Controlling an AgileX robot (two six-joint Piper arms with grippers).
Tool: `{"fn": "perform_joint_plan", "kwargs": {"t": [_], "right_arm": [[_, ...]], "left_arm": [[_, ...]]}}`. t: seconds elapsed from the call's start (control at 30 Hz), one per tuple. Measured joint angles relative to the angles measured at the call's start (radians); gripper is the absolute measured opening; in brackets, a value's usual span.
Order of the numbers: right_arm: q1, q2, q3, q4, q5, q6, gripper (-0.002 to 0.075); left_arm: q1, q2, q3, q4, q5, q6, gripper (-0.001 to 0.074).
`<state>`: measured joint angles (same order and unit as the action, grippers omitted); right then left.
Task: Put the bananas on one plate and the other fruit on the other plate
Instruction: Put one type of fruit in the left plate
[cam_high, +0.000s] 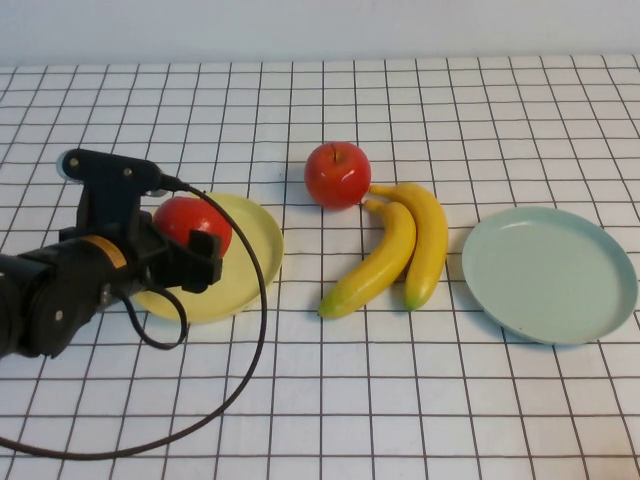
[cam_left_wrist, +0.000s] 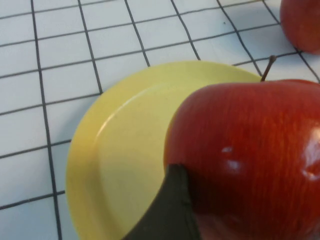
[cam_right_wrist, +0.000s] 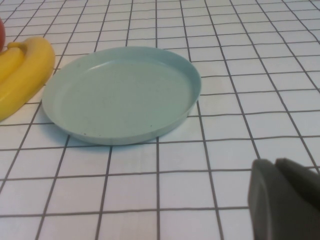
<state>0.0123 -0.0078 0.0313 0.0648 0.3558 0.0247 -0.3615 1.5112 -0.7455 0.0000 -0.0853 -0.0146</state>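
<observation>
The left gripper (cam_high: 190, 245) sits over the yellow plate (cam_high: 252, 240) near the desk's left edge, its fingers closed around a red apple (cam_high: 192, 222). In the left wrist view one dark finger (cam_left_wrist: 170, 210) presses against that apple (cam_left_wrist: 250, 160) above the plate's bare floor (cam_left_wrist: 120, 165); whether the apple touches the plate cannot be told. The second apple (cam_high: 338, 174) rests on the gridded desk (cam_high: 320, 400) toward the middle, touching the stem ends of the two bananas (cam_high: 400, 250), which lie side by side. The blue-green plate (cam_high: 550, 272) near the right edge holds nothing. The right gripper (cam_right_wrist: 285, 200) hangs near that plate (cam_right_wrist: 120, 95); its fingers look pressed together.
</observation>
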Motion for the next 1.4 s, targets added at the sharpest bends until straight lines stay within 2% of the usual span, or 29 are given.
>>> {"fn": "perform_joint_plan", "kwargs": {"t": [0.17, 0.37, 0.53, 0.83, 0.97, 1.1, 1.4], "right_arm": [[0.0, 0.0, 0.0, 0.0, 0.0, 0.0, -0.0015], [0.0, 0.0, 0.0, 0.0, 0.0, 0.0, -0.0015], [0.0, 0.0, 0.0, 0.0, 0.0, 0.0, -0.0015], [0.0, 0.0, 0.0, 0.0, 0.0, 0.0, -0.0015], [0.0, 0.0, 0.0, 0.0, 0.0, 0.0, -0.0015], [0.0, 0.0, 0.0, 0.0, 0.0, 0.0, -0.0015], [0.0, 0.0, 0.0, 0.0, 0.0, 0.0, -0.0015]], "left_arm": [[0.008, 0.049, 0.0, 0.0, -0.03, -0.001, 0.0591], [0.068, 0.069, 0.0, 0.0, -0.03, -0.001, 0.0596], [0.096, 0.069, 0.0, 0.018, -0.038, 0.015, 0.0666], [0.097, 0.019, 0.0, 0.026, -0.073, -0.009, 0.0668], [0.059, -0.075, -0.039, 0.082, -0.076, -0.009, 0.0668], [0.003, -0.09, -0.187, 0.091, 0.034, -0.016, 0.0668], [-0.121, 0.193, -0.512, 0.091, 0.184, -0.019, 0.0668]]}}
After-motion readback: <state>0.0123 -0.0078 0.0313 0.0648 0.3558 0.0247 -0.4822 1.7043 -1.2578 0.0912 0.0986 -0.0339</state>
